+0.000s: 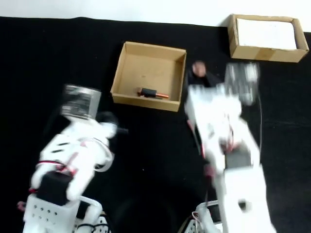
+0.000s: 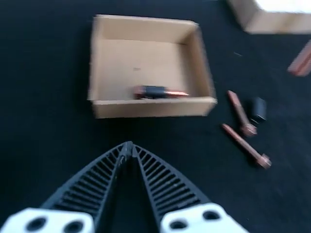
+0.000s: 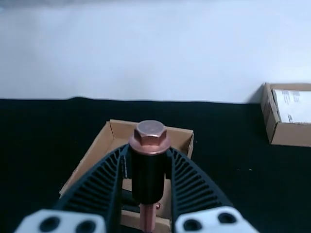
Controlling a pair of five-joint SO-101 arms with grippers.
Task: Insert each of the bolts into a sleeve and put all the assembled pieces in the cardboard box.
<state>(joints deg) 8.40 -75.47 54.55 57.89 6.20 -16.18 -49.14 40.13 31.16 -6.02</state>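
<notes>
R gripper (image 3: 147,156) clamps black sleeve (image 3: 147,180) w/ copper hex bolt (image 3: 149,135) seated, upright before brown cardboard box (image 3: 181,141) mid-frame, prob. lining up the drop. L gripper (image 2: 127,149) pinched shut, empty.

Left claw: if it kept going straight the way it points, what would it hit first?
Probably the near wall of the cardboard box, straight ahead of the shut left claw. If the claw tilts downward, it might touch the black table just short of the box; depth is unclear.
</notes>
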